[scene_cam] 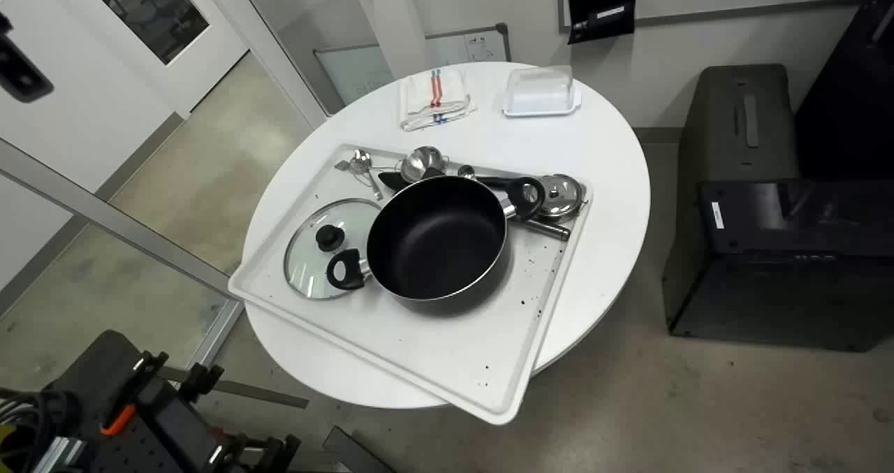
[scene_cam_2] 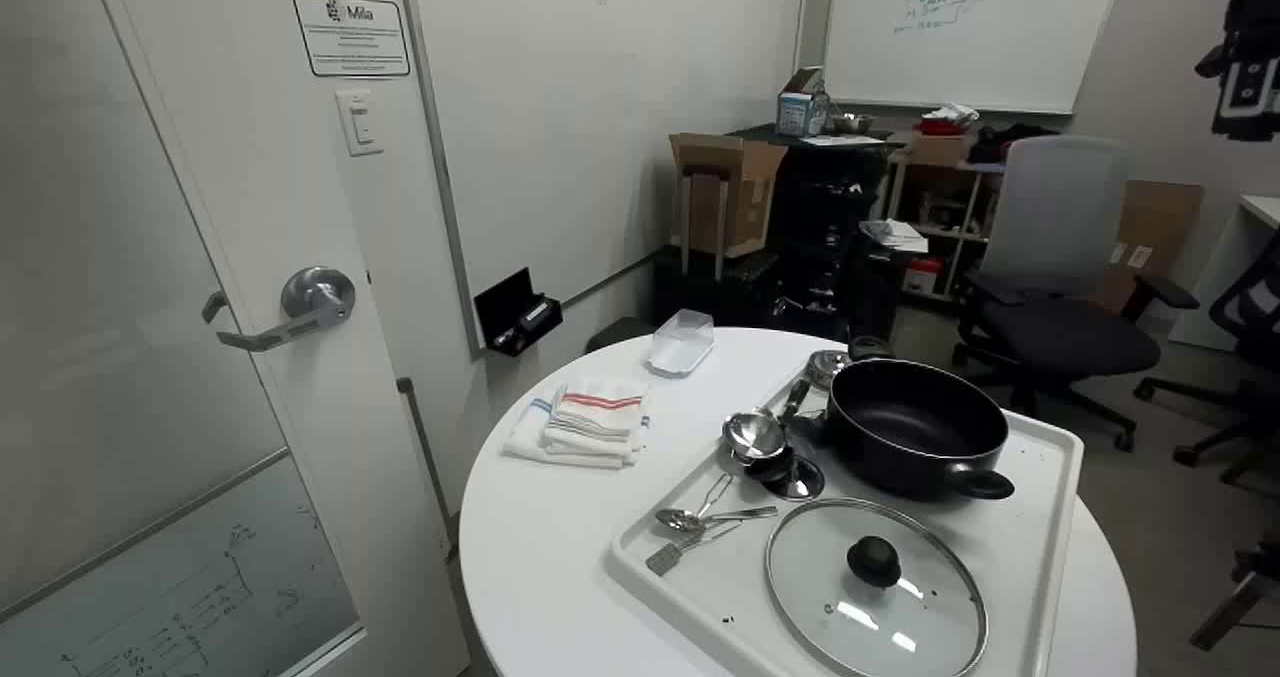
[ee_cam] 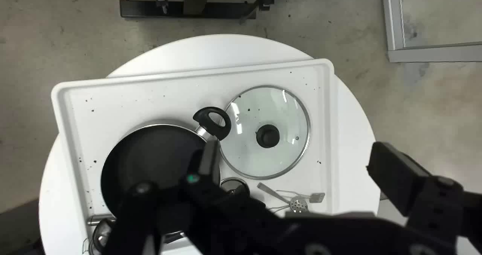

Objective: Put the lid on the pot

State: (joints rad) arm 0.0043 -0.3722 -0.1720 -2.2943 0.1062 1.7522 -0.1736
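White table, pot partly behind blurred jaws

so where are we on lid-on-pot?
Done: nothing of the placing; the lid lies on the tray beside the pot, which stands uncovered. In hand: nothing; the tool hangs open above them in the wrist view. Left: all of it, likely gripping the knob, lifting, then seating the lid on the pot's rim.
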